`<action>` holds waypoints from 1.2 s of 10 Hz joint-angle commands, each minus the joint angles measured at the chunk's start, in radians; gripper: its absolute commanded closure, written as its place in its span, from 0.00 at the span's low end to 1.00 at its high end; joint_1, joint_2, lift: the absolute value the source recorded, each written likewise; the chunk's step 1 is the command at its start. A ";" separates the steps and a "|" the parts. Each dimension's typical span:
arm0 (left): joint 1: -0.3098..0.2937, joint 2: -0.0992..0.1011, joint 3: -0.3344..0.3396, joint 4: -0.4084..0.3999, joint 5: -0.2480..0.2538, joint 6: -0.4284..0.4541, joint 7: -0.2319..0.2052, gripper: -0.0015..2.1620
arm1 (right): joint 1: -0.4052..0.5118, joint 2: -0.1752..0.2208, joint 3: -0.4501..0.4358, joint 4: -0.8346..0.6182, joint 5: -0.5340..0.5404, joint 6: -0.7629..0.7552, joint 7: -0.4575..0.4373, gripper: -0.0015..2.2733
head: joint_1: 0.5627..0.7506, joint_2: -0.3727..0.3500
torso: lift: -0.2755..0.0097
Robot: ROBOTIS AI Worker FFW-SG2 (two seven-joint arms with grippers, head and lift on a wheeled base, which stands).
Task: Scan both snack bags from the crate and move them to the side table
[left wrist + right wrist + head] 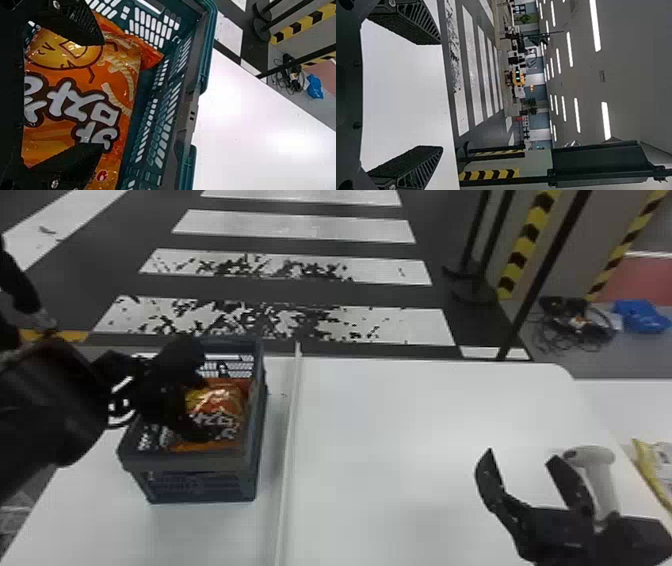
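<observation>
A dark floor painted with worn white stripes (300,227) stretches beyond a broad white table (400,415), its surface crossed by a raised pale strip (292,415). Slim black posts (545,270) and yellow-and-black striped bands (527,240) rise past the far right side. On the table's left part, left of the strip, sits an open-topped, dark blue-green plastic crate (190,462) with slotted walls. The robot's left arm extends over it, its black left gripper (202,405) at the crate's mouth. In the left wrist view, the left gripper (103,94) has its two fingers spread wide over the snack inside. At lower right in the head view, the black right gripper (521,456) is empty above the white table, its fingers well apart.

The shiny orange snack bag (126,85), marked with bold pale lettering and a yellow cartoon face, lies in the crate, beneath the left gripper and not clamped. A second packet, yellow and pale (652,465), rests past the table's right edge, partly cut off by the frame. Between that packet and the right gripper's fingers shows a light grey handheld scanner (592,456), head uppermost, its lower handle partly hidden by the gripper.
</observation>
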 commanded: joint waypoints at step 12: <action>0.063 -0.038 0.109 -0.005 -0.027 -0.028 -0.031 0.99 | -0.019 -0.014 -0.001 0.033 -0.030 0.008 0.007 0.02 | 0.70 0.45 | 0.62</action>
